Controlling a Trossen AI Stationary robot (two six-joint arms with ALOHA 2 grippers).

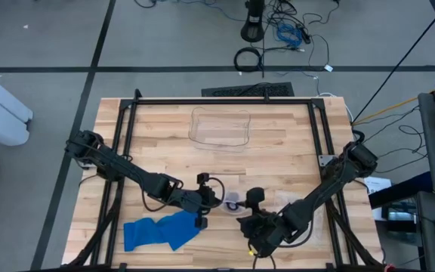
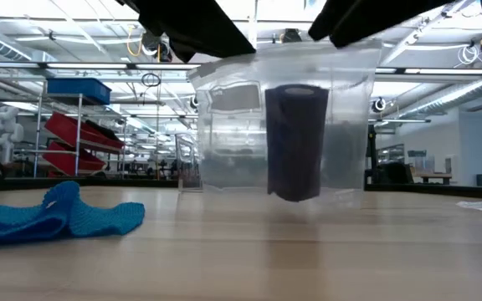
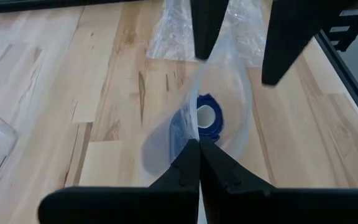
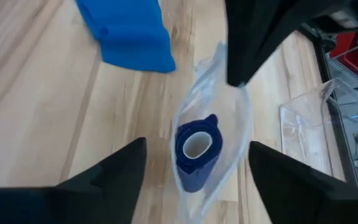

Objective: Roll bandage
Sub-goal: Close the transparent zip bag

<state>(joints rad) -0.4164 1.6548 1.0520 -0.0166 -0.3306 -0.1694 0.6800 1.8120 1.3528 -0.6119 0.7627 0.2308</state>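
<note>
Inside clear bag (image 4: 213, 146): dark blue bandage roll (image 4: 196, 151), upright, hollow white core.

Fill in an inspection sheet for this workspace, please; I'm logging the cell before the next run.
Surface: wooden table, bare planks visible.
Job's things: rolled bandage inside a clear plastic bag, bag held up off the table; blue cloth lying flat near the front edge.
Clutter: clear plastic container toward the back of the table.
Grippers: left gripper shut on the bag's edge; right gripper open, fingers either side of the bag, not touching it.
Cables: loose cables on the floor behind the table.
Surroundings: shelving with red bins in the room beyond.
</note>
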